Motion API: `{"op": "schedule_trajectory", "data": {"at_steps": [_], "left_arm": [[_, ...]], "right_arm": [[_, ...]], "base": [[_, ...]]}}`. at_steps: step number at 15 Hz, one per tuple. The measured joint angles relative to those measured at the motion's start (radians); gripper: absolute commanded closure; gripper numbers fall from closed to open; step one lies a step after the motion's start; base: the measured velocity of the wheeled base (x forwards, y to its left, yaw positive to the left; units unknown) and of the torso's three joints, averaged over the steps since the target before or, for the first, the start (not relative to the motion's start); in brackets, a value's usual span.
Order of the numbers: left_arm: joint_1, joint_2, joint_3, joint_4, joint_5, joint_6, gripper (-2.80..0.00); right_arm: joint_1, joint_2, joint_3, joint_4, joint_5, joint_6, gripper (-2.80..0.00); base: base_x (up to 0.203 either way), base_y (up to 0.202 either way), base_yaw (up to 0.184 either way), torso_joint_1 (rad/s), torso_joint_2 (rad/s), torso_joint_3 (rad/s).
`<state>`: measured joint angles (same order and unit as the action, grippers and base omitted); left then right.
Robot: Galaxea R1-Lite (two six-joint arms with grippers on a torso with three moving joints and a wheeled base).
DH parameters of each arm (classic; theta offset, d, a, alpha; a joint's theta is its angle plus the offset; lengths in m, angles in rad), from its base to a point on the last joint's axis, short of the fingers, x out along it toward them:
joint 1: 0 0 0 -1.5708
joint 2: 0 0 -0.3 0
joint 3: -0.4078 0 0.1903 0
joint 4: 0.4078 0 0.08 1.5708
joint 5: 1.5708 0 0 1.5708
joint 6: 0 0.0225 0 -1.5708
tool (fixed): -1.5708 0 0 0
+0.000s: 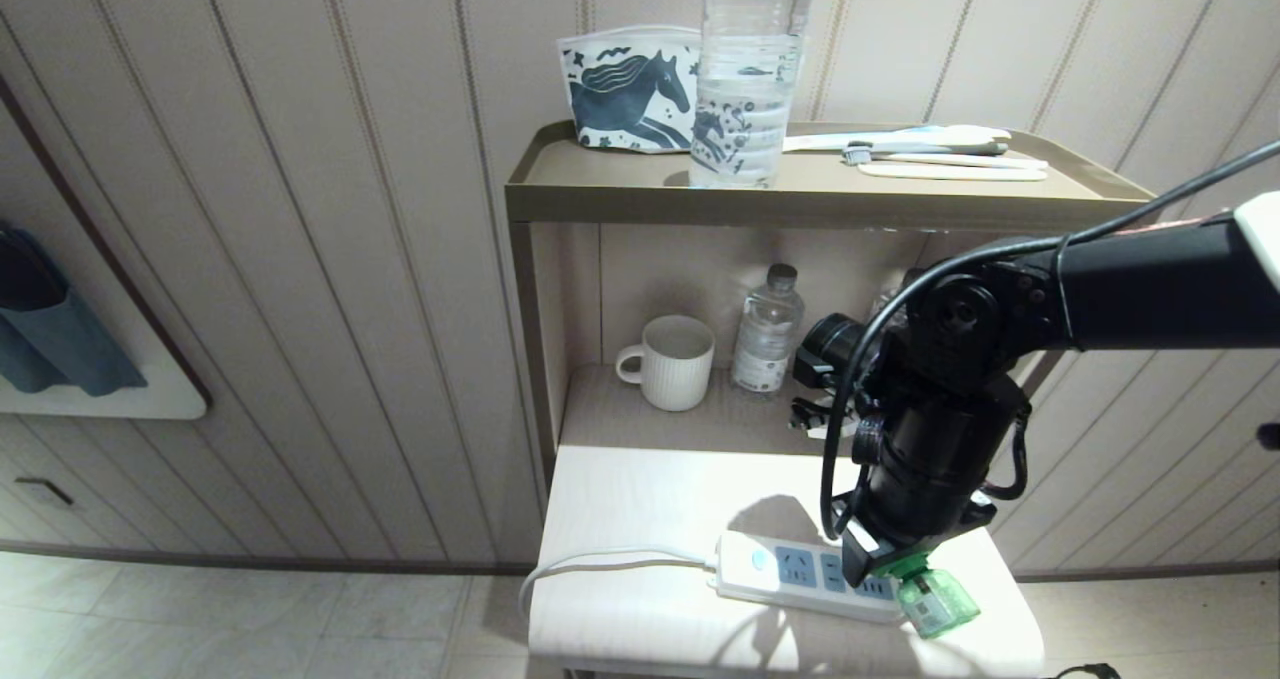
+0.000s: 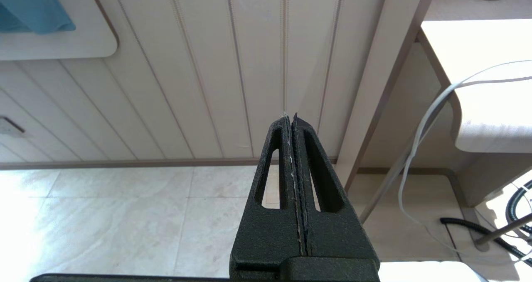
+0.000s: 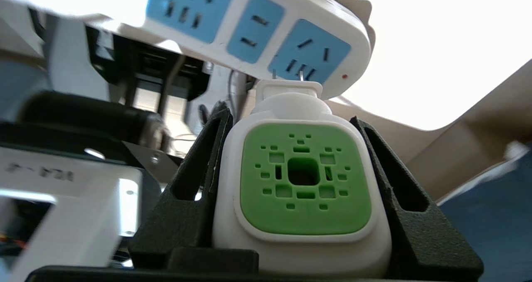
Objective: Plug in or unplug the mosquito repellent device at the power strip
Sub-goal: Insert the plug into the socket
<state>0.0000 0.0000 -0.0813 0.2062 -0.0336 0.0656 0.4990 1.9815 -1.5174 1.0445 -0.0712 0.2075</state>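
Gripping the mosquito repellent device (image 3: 305, 178) in the right hand (image 3: 303, 190), prongs hovering just off the power strip (image 3: 257, 28); plugging in or pulling clear unclear.

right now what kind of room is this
Probably a bedroom or hotel room corner: a bedside-style shelf unit against a panelled wall, holding a horse-print toiletry pouch, toothbrushes and a mug.

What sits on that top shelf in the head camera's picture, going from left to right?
Horse-print pouch → large clear water bottle → toothbrushes lying flat at the right end.
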Motion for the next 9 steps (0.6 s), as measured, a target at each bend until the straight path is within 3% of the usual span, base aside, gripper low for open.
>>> {"op": "schedule_trajectory", "data": {"at_steps": [9], "left_arm": [[0.000,0.000,0.000,0.000,0.000,0.000,0.00]], "right_arm": [[0.015,-0.020,-0.013,-0.015,-0.036,-0.356,0.00]], "base": [[0.000,0.000,0.000,0.000,0.00,0.000]]}}
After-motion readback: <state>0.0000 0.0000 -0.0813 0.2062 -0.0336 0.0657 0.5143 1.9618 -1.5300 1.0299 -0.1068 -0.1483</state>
